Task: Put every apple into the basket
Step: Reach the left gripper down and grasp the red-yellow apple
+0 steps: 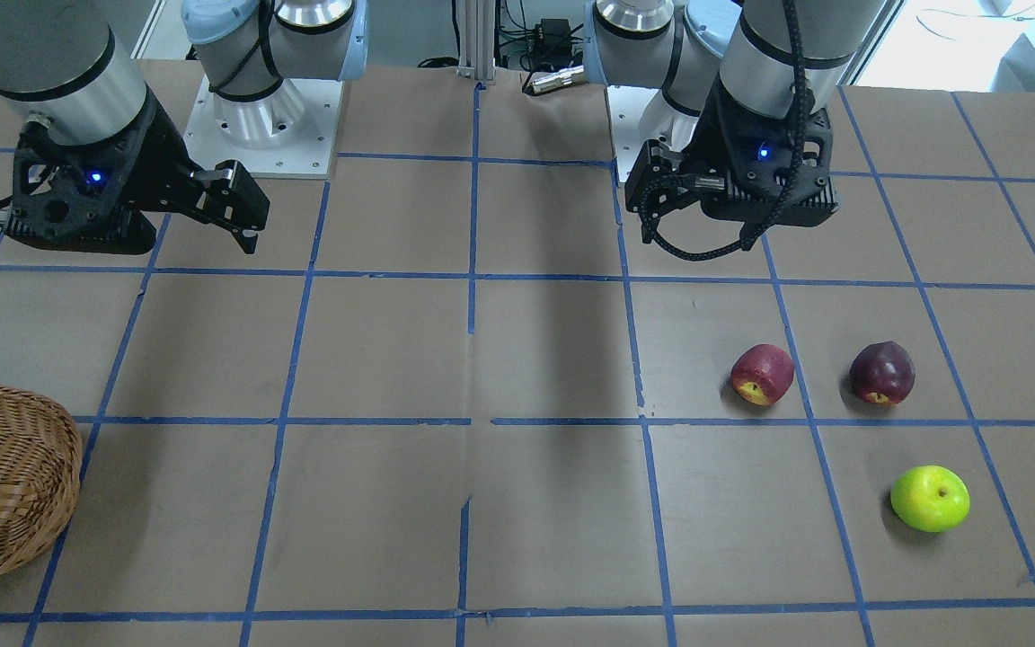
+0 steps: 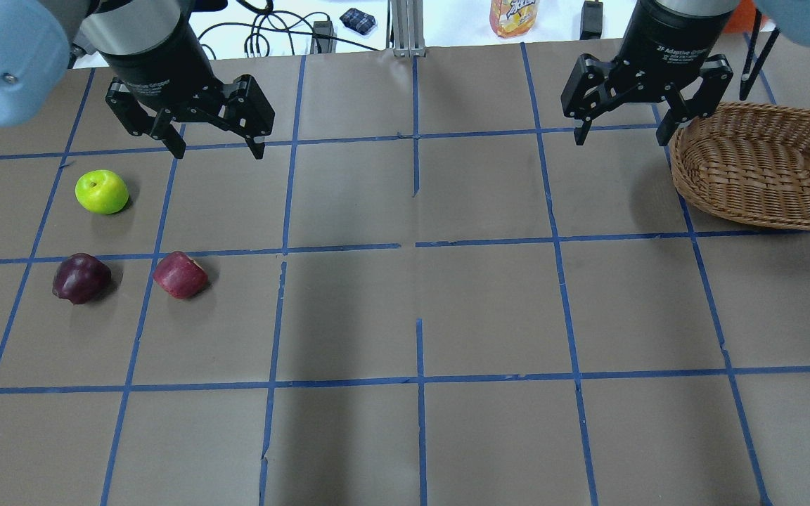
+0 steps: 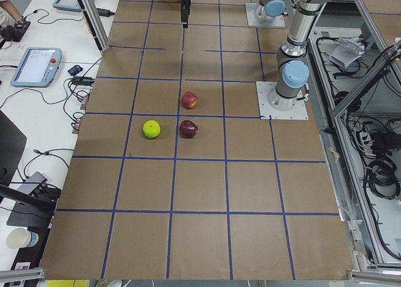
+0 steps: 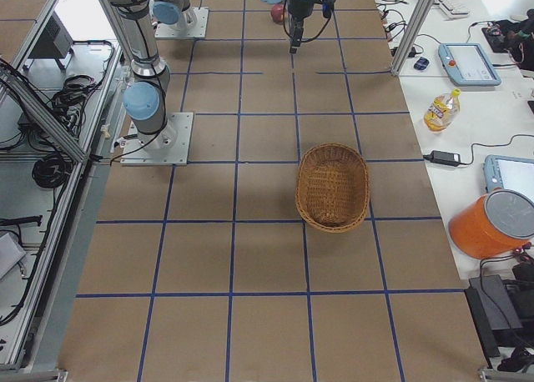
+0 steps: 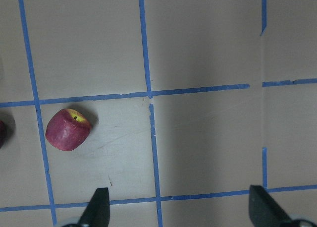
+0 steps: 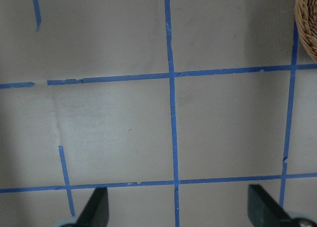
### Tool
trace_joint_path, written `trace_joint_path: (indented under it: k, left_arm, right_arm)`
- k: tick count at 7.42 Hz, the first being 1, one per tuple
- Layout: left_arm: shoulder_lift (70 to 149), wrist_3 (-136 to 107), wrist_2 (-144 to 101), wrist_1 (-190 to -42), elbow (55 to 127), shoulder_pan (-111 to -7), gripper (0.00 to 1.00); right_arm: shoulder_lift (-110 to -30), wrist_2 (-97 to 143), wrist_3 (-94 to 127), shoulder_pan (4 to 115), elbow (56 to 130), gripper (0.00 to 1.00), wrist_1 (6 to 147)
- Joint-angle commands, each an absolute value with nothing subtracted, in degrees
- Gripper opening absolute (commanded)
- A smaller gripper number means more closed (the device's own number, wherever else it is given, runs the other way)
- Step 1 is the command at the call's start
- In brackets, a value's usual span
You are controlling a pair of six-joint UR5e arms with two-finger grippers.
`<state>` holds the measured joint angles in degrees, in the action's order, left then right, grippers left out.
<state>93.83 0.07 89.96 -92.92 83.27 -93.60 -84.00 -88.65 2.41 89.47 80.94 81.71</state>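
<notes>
Three apples lie on the table's left side in the overhead view: a red apple (image 2: 180,275), a dark maroon apple (image 2: 81,278) and a yellow-green apple (image 2: 101,191). They also show in the front view as red (image 1: 762,374), maroon (image 1: 881,372) and green (image 1: 930,498). My left gripper (image 2: 219,150) is open and empty, above the table beyond the apples. The red apple (image 5: 68,129) lies to the left in the left wrist view. My right gripper (image 2: 620,137) is open and empty, just left of the wicker basket (image 2: 749,211), which holds nothing.
The table is brown board with a grid of blue tape lines. The arm bases (image 1: 261,117) stand at the robot's edge. An orange drink bottle (image 2: 514,15) and cables lie past the far edge. The basket's rim (image 6: 308,24) shows at the right wrist view's top right.
</notes>
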Motion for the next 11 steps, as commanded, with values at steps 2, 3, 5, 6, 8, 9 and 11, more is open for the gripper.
trace_joint_path:
  k: [2,3,5,6,8,9,11]
  left_arm:
    - [94.13,1.05,89.74,-92.64,85.5,-93.17,1.0]
    - [95.7,1.05,91.04,-92.64,86.74,-90.81,1.0]
    - [99.47,14.22,90.79,-88.89,90.33,-80.73,1.0]
    - [100.62,19.98,90.7,-84.86,94.01,-77.9,1.0]
    - [103.96,32.46,90.97,-69.23,102.61,-72.8,1.0]
    - [104.84,33.48,91.05,-63.95,106.83,-72.6,1.0]
    - [105.47,34.1,91.05,-55.3,112.22,-72.34,1.0]
  right_arm:
    - [-84.81,-88.25,3.42,89.74,81.56,1.0,81.65]
    - [-84.99,-88.24,3.43,89.82,81.74,1.0,81.65]
    - [-85.08,-88.16,3.43,89.65,81.74,1.0,81.74]
    - [-85.08,-88.15,3.43,89.74,81.74,1.0,81.91]
    - [-85.08,-88.15,3.43,89.65,81.74,1.0,82.09]
    - [-85.08,-88.5,3.43,89.65,81.74,1.0,82.35]
    - [-85.08,-88.59,3.43,89.56,81.74,1.0,82.62]
